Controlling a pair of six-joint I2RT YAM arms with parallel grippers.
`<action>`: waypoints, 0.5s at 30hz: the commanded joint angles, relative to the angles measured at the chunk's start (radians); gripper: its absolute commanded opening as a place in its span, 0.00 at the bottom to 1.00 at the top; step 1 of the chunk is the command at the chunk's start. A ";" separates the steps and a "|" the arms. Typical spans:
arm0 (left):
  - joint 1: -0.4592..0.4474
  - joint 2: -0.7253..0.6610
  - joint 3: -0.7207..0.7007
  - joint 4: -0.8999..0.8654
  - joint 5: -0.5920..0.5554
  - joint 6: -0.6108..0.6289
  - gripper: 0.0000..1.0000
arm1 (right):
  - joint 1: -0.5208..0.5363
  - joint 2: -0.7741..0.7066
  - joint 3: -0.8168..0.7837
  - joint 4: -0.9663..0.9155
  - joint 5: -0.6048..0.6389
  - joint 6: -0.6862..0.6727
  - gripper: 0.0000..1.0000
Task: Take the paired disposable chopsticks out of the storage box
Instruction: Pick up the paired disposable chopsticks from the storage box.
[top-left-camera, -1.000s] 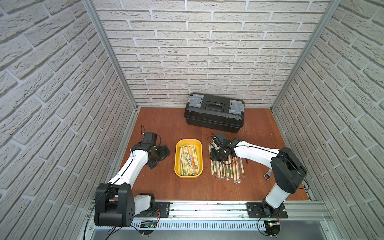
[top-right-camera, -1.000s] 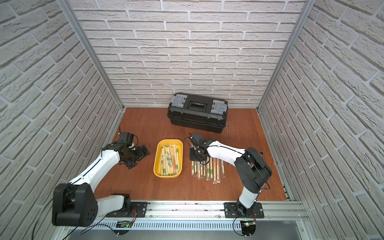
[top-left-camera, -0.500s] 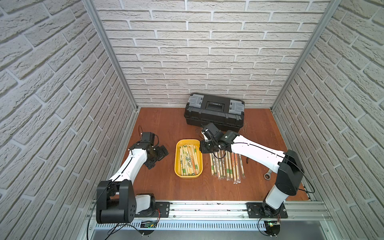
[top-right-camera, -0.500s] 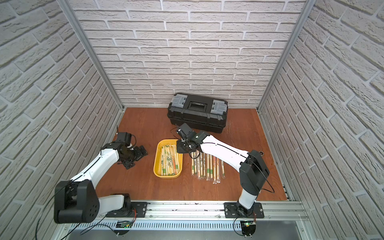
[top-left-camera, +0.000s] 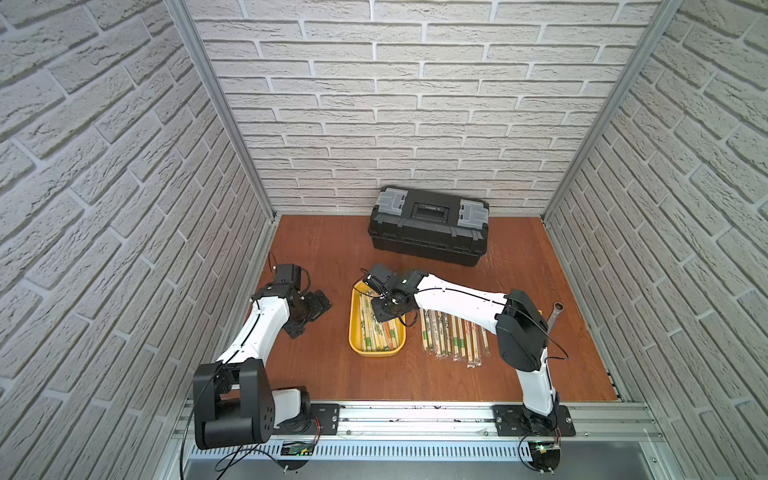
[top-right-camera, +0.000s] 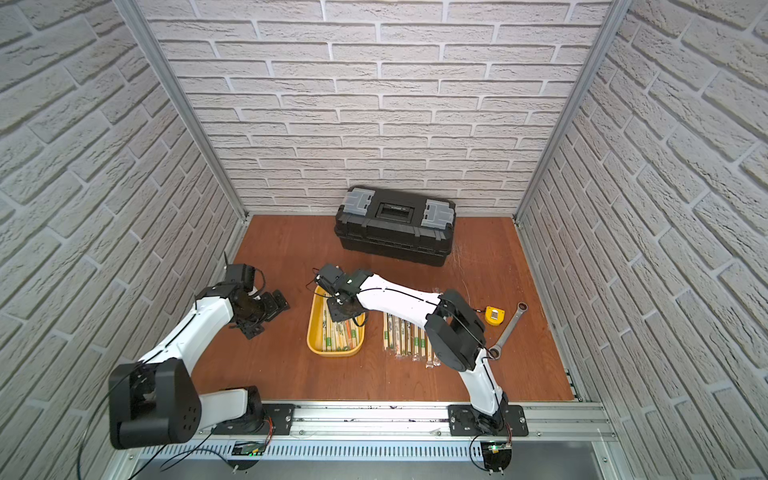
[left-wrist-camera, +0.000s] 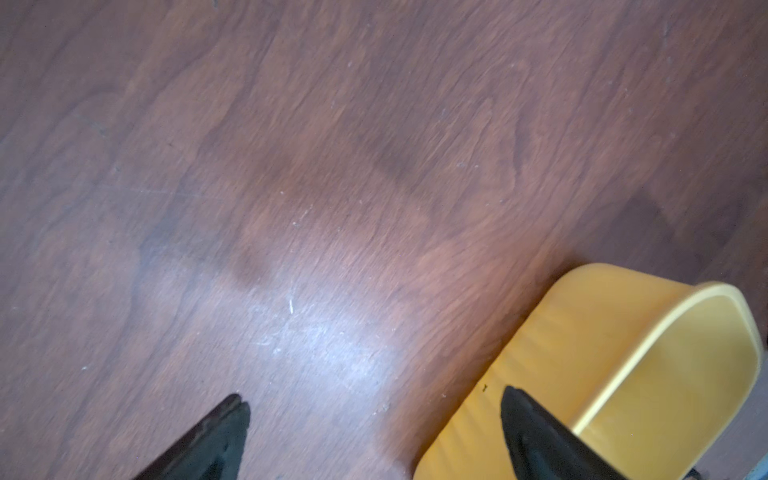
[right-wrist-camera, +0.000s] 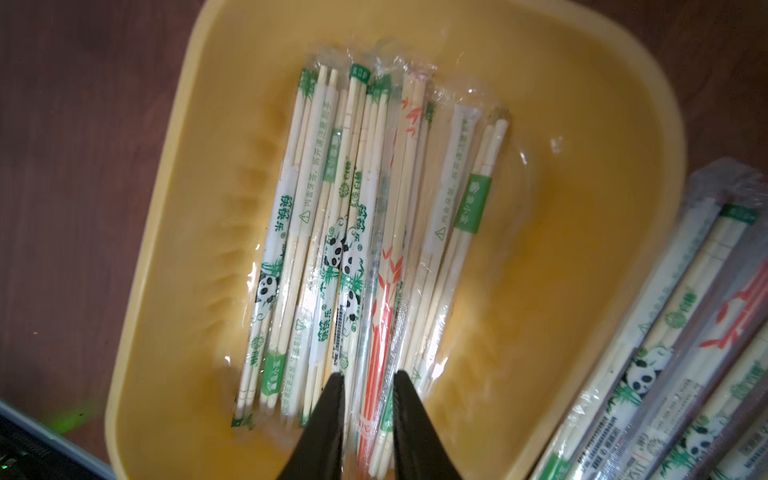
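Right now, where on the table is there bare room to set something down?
Widest: the front strip between the rail and the tray plus chopstick row. Also the back corner beside the toolbox, behind the left gripper. Crowded: the middle, with the right gripper over the tray, and the side with wrench and tape measure.

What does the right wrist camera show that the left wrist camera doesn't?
Only the right wrist view: wrapped chopsticks inside the tray, a row of more beside it, and the right gripper, narrowly parted. Only the left wrist view: the left gripper, wide open, and the tray's outer wall. Both: the yellow tray and the brown table.
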 joint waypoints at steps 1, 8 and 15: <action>0.008 -0.012 0.017 -0.013 0.009 0.013 0.98 | 0.015 0.031 0.042 -0.028 0.016 -0.022 0.23; 0.012 -0.015 0.006 -0.004 0.016 0.010 0.98 | 0.020 0.096 0.094 -0.035 0.011 -0.031 0.22; 0.014 -0.017 -0.006 -0.001 0.017 0.009 0.98 | 0.019 0.153 0.133 -0.043 0.014 -0.043 0.22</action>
